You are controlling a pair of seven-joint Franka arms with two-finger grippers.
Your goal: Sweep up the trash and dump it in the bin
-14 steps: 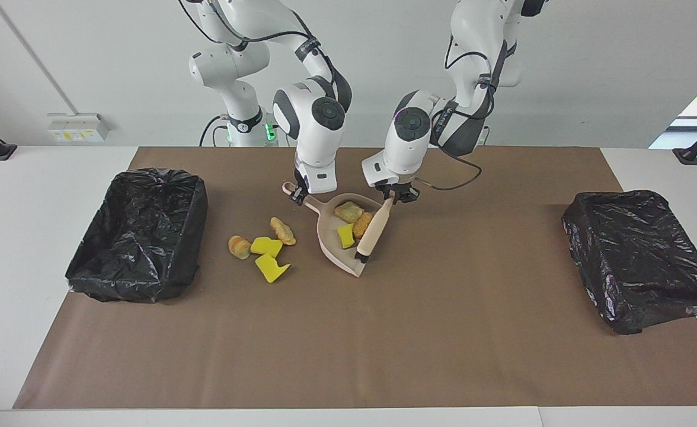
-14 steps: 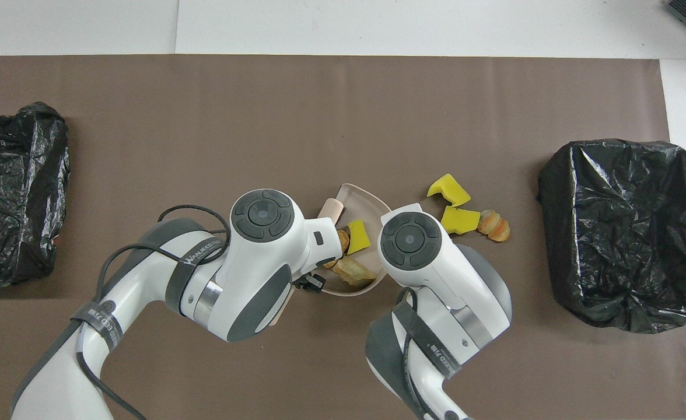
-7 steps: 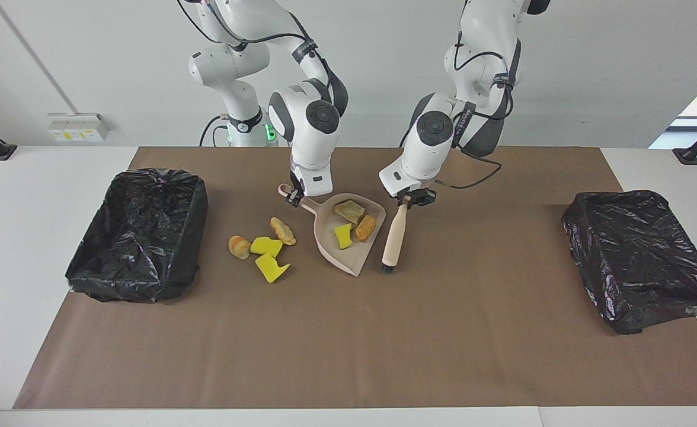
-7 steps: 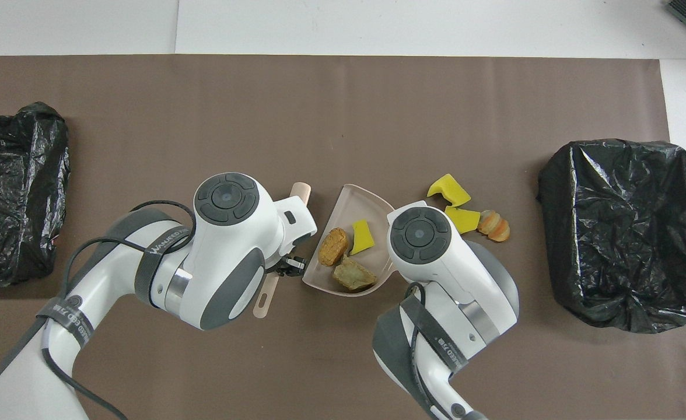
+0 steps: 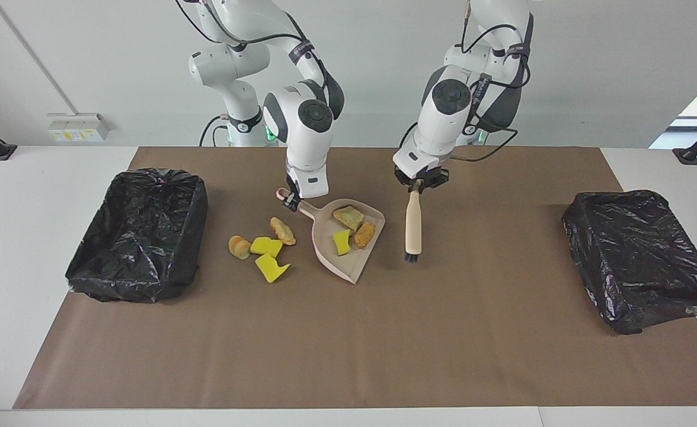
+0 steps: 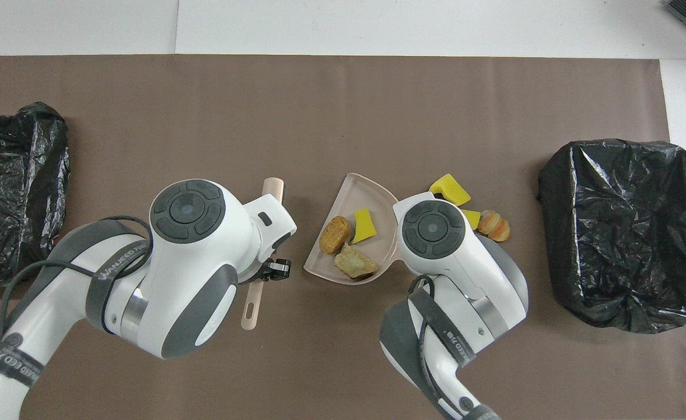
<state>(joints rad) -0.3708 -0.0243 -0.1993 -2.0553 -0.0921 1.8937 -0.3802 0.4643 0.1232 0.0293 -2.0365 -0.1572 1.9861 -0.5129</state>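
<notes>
Bright, even light from above casts soft, faint shadows, with glints on the black bin liners (image 5: 141,231) and sharp focus throughout.

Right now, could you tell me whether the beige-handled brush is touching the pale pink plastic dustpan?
Apart. The facing view shows a bare strip of brown mat between the beige-handled brush and the pale pink plastic dustpan; the overhead view shows the same gap.

Three pieces of trash (image 5: 351,228) lay in the pale pink dustpan (image 5: 348,270): two golden-brown bread-like lumps and one yellow wedge. Four more scraps (image 5: 264,247), two yellow wedges and two brown lumps, clustered on the tabletop (image 5: 348,344) just beside the dustpan, toward the right arm's end.
</notes>
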